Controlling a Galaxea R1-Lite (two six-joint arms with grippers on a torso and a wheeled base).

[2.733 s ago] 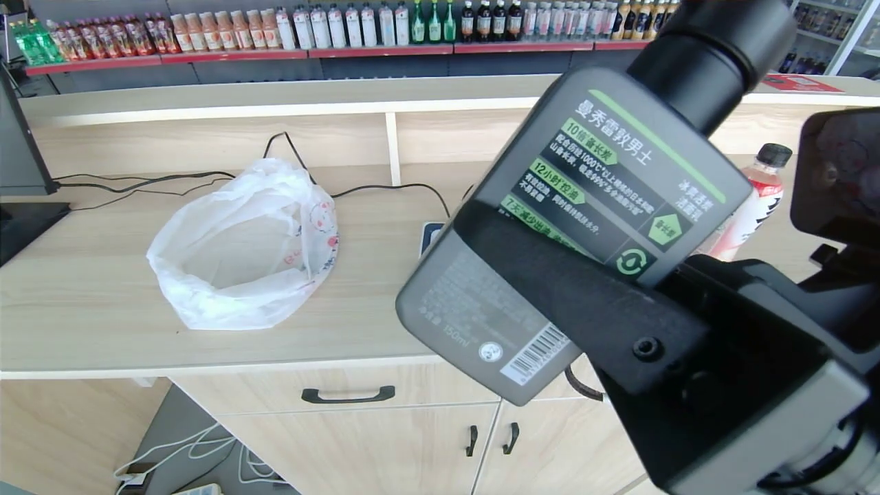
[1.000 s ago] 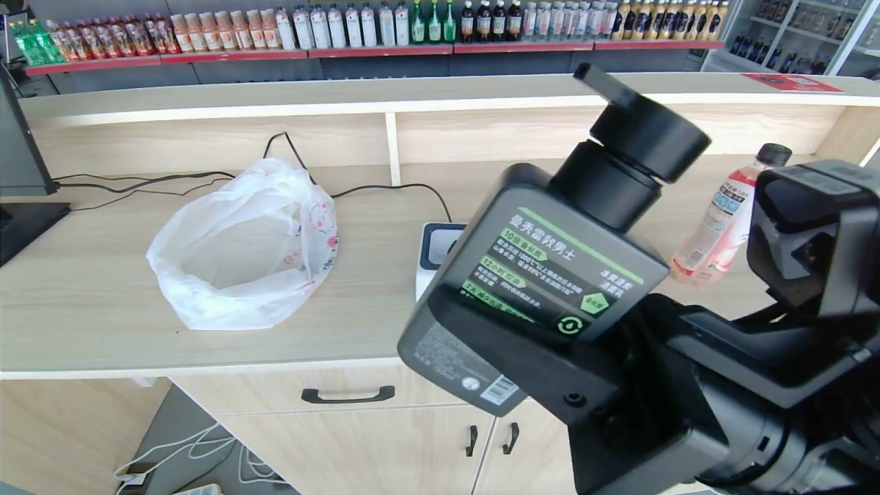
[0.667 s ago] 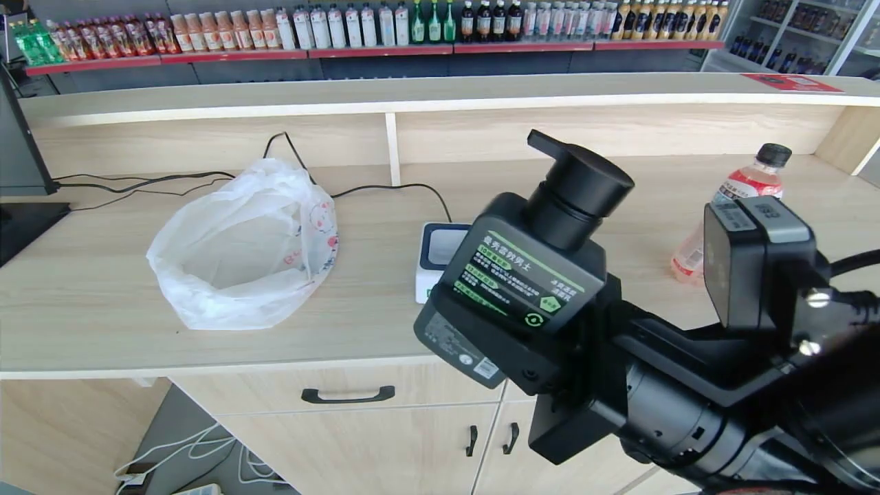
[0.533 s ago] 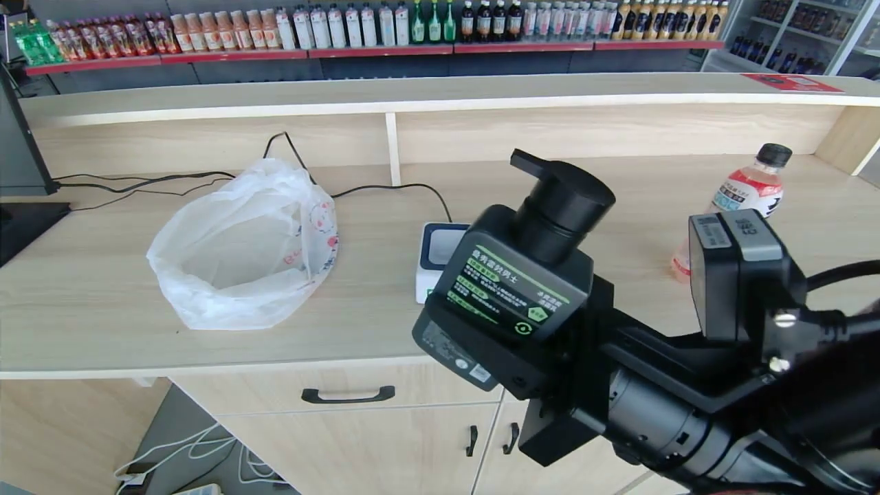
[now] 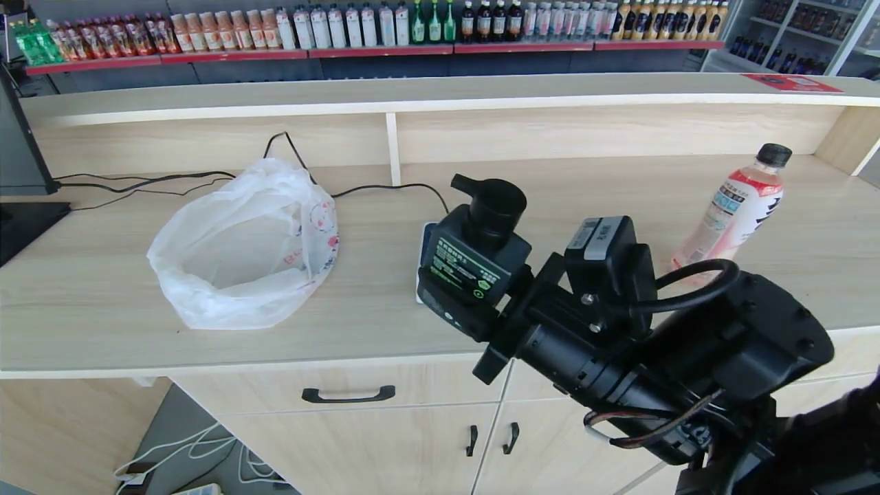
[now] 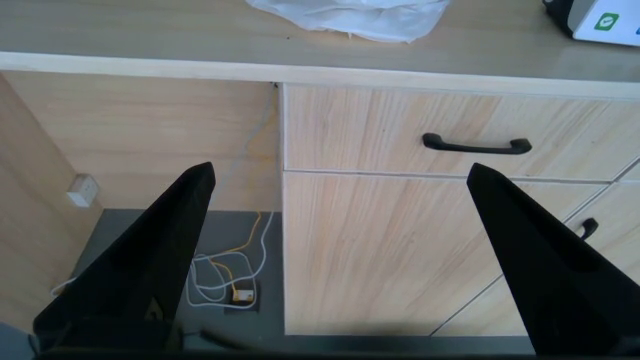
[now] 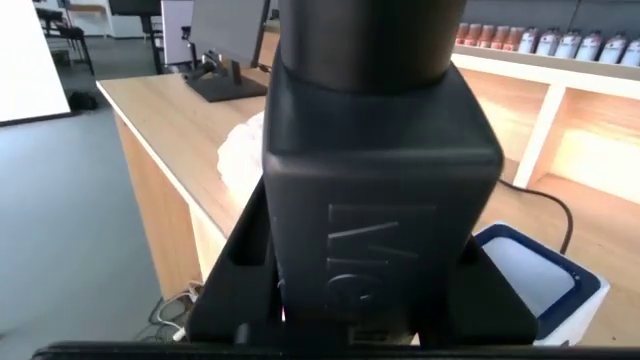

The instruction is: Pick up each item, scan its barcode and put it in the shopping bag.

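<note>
Scanning step, I judge: the right end effector (image 5: 481, 309), clamped on the bottle (image 5: 471, 265), holds it over the scanner (image 7: 535, 268); next, show the barcode, then carry it to the bag (image 5: 240, 247).

Shop: drink shelves (image 5: 385, 27), checkout counter (image 5: 103, 295).

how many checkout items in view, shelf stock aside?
2: black pump bottle in the right gripper by the scanner; pink drink bottle standing on the counter, robot's right. Shopping bag folds may hide more.
</note>
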